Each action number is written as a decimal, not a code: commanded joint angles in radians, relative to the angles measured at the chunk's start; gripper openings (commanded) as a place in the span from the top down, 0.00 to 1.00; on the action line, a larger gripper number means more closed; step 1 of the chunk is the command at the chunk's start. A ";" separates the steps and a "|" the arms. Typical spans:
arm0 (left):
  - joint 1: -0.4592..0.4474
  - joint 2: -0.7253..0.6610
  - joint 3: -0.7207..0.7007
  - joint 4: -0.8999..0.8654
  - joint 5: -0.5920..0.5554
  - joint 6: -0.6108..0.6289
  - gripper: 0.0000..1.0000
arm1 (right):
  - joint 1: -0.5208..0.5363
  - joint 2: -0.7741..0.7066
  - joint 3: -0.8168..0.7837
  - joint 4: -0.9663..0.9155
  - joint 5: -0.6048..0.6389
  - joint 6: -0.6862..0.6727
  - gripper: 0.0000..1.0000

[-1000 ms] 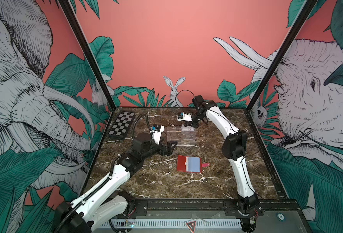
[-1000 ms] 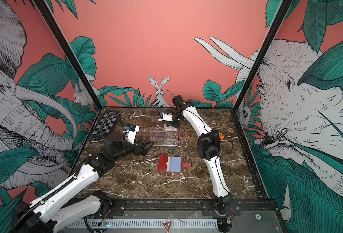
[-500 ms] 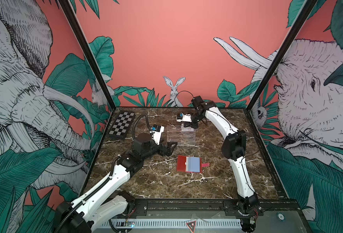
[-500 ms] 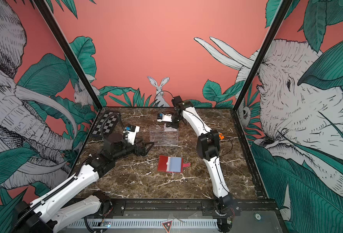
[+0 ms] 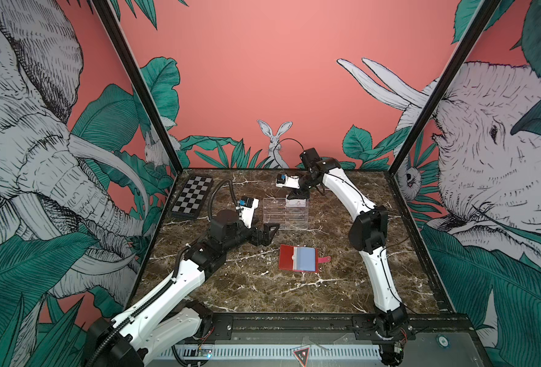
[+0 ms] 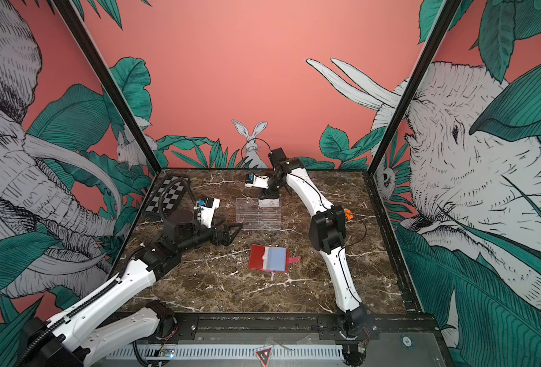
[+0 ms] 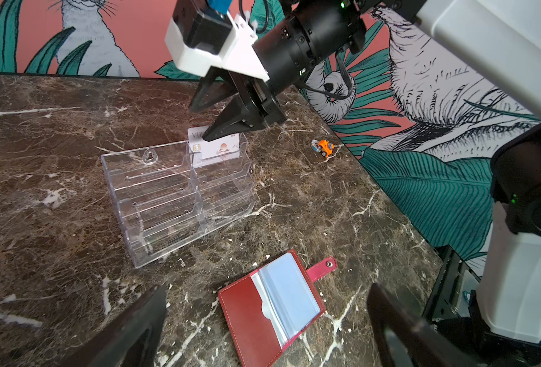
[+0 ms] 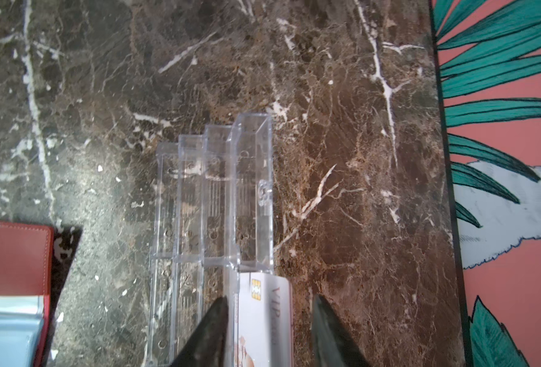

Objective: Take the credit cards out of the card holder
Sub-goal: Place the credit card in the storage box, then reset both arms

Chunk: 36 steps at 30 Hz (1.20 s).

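Observation:
The red card holder (image 5: 290, 257) (image 6: 259, 257) lies open on the marble, its pale blue sleeves (image 7: 290, 295) facing up and its snap tab (image 7: 321, 268) spread out. One whitish credit card (image 7: 221, 149) (image 8: 263, 317) stands in the top back pocket of the clear rack (image 5: 285, 216). My right gripper (image 8: 269, 298) (image 5: 296, 198) hangs over that card, open, with a gap on each side of it. My left gripper (image 7: 266, 287) (image 5: 270, 233) is open and holds nothing, hovering just left of the card holder.
A checkered board (image 5: 193, 197) lies at the back left by the wall. A small orange toy car (image 7: 325, 147) sits right of the rack near the right arm's elbow. The enclosure walls close in the table on three sides.
My right gripper's jaws have parted from shut and let go of the card, which now stands in the rack. The left arm has not moved.

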 commanded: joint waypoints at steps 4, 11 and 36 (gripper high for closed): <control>0.008 -0.025 -0.027 0.014 -0.009 -0.015 0.01 | 0.006 -0.114 -0.027 0.152 0.045 0.081 0.38; 0.007 -0.061 -0.033 0.003 -0.030 0.002 0.01 | -0.001 -0.267 -0.235 0.391 0.132 0.148 0.24; 0.354 0.047 -0.096 0.026 -0.524 0.014 0.01 | -0.301 -1.461 -1.893 1.274 0.644 1.206 0.02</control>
